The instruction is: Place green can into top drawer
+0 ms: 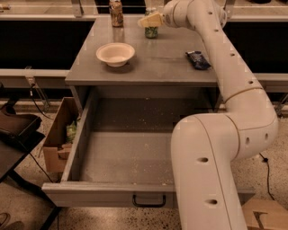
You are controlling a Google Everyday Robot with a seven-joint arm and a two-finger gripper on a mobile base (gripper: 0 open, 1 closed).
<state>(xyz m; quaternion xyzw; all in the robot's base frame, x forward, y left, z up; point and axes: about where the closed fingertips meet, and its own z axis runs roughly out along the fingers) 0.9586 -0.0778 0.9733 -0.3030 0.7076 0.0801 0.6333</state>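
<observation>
Where the grey cabinet top [166, 69] reaches its far edge, the green can [151, 31] stands upright, well behind the open drawer. Gripper [151, 20] sits at the can's upper part, cream-tipped, coming in from the right and hiding the can's top; whether it is spread or closed on the can cannot be told.

Around the can:
- brown-orange can [116, 12] to its left, upright, apart from it, also at the far edge
- cream bowl [115, 54] nearer the camera and to the left, apart from both cans
- dark blue packet [198, 59] lying flat towards the right edge of the top
- white arm [245, 90] running from the gripper over the right side of the top, then bending down and back; its thick lower link stands in front of the drawer's right part and hides it

Can's look: mottled green label on the visible lower body, small; its top rim is hidden.

Containers:
- top drawer [117, 157] pulled far out below the top, deep, grey; what shows of its floor is speckled grey. Flat front panel with a small dark handle [148, 203].
- bowl: cream inside, contents not discernible
- cardboard box [55, 139] on the floor against the drawer's left wall, something pale green [72, 131] in it
- second cardboard box [265, 215] at lower right, on the speckled floor
</observation>
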